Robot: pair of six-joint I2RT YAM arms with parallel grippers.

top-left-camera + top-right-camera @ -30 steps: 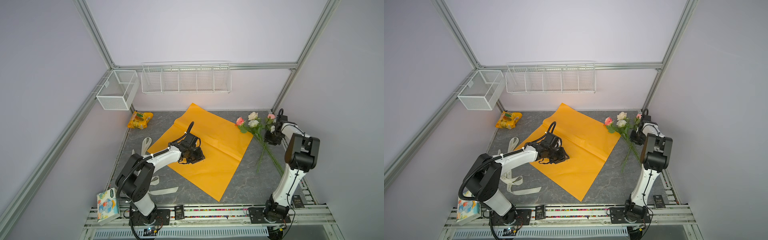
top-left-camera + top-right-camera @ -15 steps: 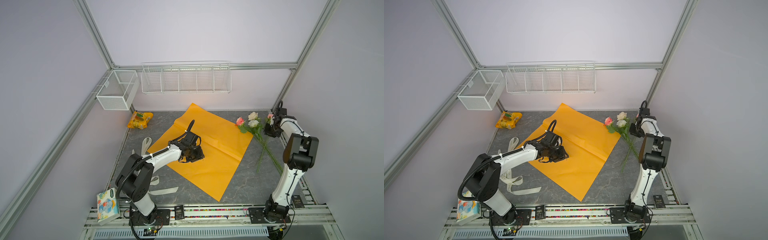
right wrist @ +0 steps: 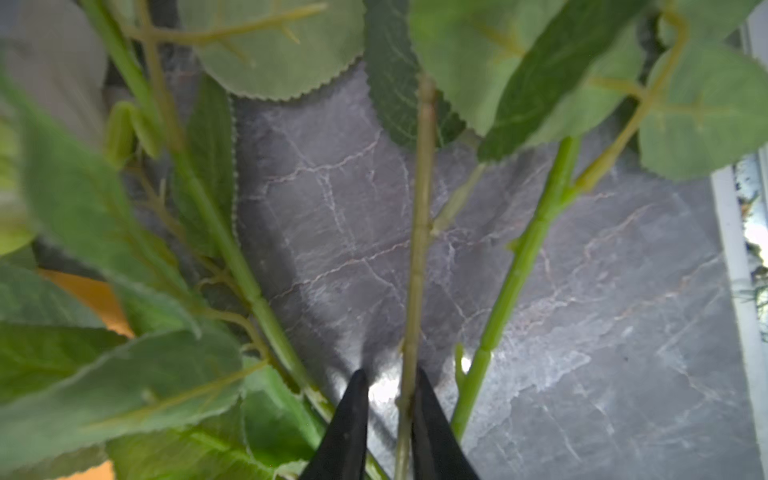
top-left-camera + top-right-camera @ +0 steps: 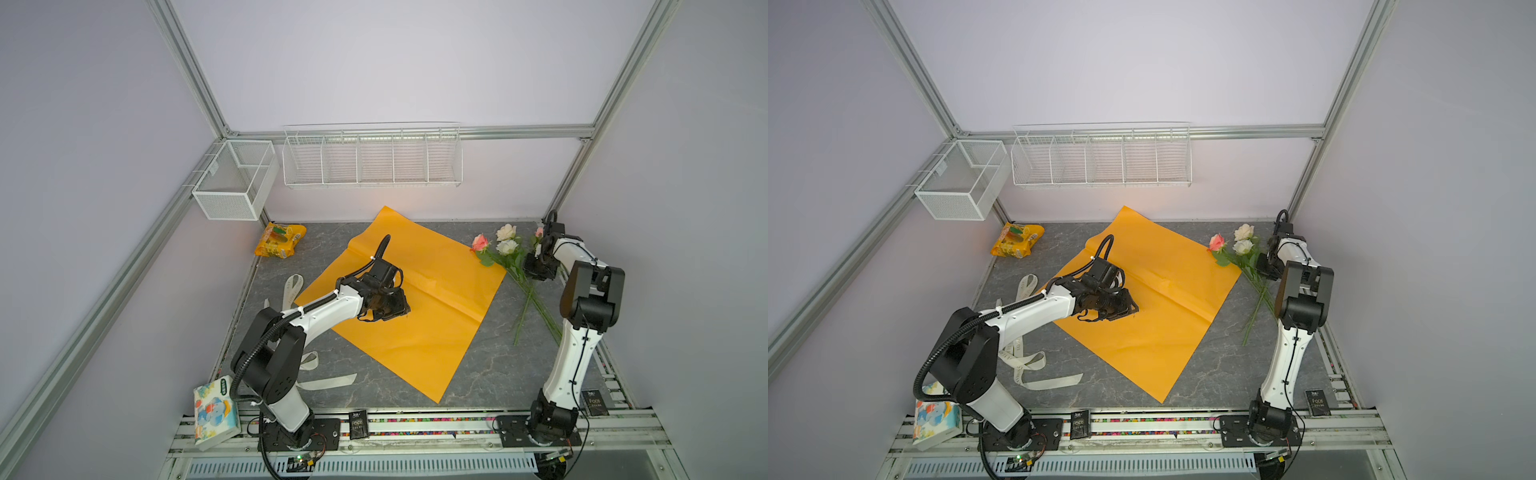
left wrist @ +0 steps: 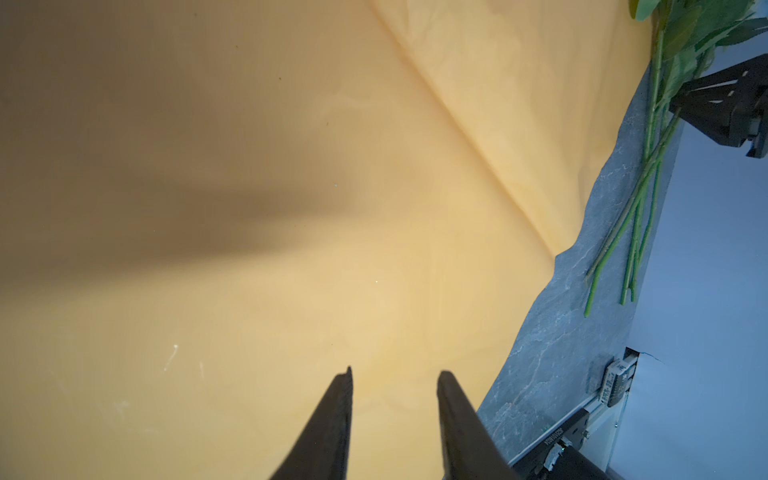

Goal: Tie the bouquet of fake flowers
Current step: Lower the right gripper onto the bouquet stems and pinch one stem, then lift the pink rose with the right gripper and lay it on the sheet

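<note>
Bouquet on table just beside orange paper corner. R gripper jaws near-closed round one stem, pinch unclear; centre stem, close fully, lift w/o snagging leaves. L gripper spread, empty, over paper.

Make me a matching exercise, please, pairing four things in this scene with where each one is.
Things:
1. left gripper
2. right gripper
3. snack packet
4. ribbon

Places:
A. in the far left corner of the table
B. astride a flower stem
C. on the table, off the near-left edge of the paper
D. above the paper

Pairs: 1-D, 2-B, 3-A, 4-C.
</note>
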